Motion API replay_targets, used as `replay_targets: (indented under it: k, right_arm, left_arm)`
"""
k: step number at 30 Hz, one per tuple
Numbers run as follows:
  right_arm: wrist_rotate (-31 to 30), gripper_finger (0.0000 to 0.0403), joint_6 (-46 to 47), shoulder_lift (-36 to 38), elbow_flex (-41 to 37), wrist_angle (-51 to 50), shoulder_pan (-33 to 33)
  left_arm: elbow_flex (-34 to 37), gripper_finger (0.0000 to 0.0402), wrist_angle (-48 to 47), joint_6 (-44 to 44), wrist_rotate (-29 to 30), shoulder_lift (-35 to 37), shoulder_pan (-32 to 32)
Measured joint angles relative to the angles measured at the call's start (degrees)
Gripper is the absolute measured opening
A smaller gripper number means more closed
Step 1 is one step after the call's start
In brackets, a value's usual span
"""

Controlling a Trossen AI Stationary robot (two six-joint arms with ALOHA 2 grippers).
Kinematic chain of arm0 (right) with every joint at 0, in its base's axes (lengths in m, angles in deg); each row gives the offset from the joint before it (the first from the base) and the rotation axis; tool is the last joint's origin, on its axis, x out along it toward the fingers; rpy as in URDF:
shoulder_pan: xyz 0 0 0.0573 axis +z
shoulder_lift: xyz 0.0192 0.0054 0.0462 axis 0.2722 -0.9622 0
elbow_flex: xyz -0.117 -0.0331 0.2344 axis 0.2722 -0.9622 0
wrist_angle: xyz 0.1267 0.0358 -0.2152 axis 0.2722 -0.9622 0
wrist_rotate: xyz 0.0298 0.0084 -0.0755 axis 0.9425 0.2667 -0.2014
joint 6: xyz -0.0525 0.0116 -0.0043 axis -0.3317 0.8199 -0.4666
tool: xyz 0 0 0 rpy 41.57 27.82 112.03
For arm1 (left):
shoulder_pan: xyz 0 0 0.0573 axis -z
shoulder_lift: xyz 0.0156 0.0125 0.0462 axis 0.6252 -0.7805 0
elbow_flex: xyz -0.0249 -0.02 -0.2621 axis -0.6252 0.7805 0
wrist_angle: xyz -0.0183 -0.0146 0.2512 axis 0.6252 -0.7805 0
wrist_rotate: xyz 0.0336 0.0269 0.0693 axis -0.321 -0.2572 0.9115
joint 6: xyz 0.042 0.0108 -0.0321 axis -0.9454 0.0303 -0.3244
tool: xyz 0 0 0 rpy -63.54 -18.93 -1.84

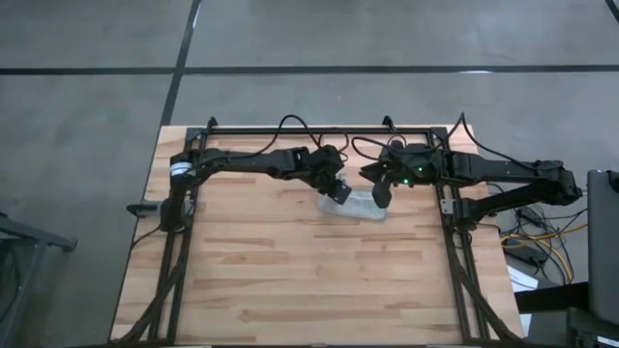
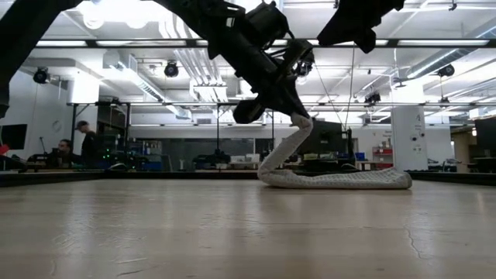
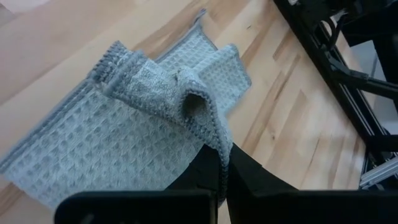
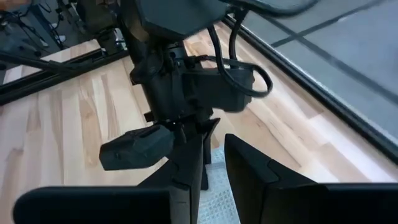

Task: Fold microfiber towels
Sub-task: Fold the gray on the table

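The light grey-blue microfiber towel (image 1: 356,206) lies folded into a narrow band on the wooden table, in its far half. Most of its length rests flat (image 2: 341,180), while its left end rises off the wood (image 2: 283,151). My left gripper (image 1: 339,192) is shut on that raised end, well above the table. My right gripper (image 1: 381,193) hangs open above the towel's right end, well clear of it. Between its fingers (image 4: 214,163) only the towel far below and my left arm show. My left gripper pinches a hemmed corner flap of the towel (image 3: 222,158) between its two fingers. It comes slanting down from the table's left side. The flap curls up from the folded band (image 3: 149,87) to the fingers, slack, and the rest of the towel stays on the table.
A black frame of rails (image 1: 319,130) runs around the work area, one rail close beyond the towel (image 3: 336,68). Cables loop up from my arms near the far rail (image 1: 290,126). Bare wood (image 1: 309,280) stretches over the near half of the table.
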Motion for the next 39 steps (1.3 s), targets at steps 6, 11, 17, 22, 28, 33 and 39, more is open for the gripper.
replay_targets:
  k: [6, 11, 17, 22, 28, 33, 39]
  right_arm:
    - [-2.86, 0.0068, 5.90, -0.02, -1.32, -9.00, 0.00]
    - [-5.81, 0.0068, 10.91, -0.03, -4.97, -13.07, -0.07]
    - [-5.53, 0.0068, 16.19, -0.04, -12.12, -8.83, -0.04]
    - [-5.17, 0.0068, 23.06, -0.06, -17.32, -8.68, -0.02]
    - [-1.83, 0.0068, 26.85, -0.04, -21.72, -5.01, -0.04]
    - [0.36, 0.0068, 30.13, -0.04, -25.20, -0.92, -0.02]
    - [1.75, 0.0068, 32.21, -0.04, -27.67, 0.06, -0.01]
  left_arm:
    - [0.84, 0.0007, -1.59, 0.04, 0.00, 0.00, 0.00]
    - [0.83, 0.0007, -4.08, -0.37, 0.04, 0.07, 0.00]
    - [0.85, 0.0007, -4.45, -1.28, 0.09, 0.07, 0.00]
    - [0.85, 0.0007, -4.45, -1.51, 0.09, 0.07, 0.00]
    - [0.85, 0.0007, -4.48, -1.62, 0.07, 0.07, 0.00]
    - [0.85, 0.0007, -4.50, -1.64, 0.07, 0.07, 0.00]
    - [0.85, 0.0007, -4.52, -2.27, 0.04, 0.07, 0.00]
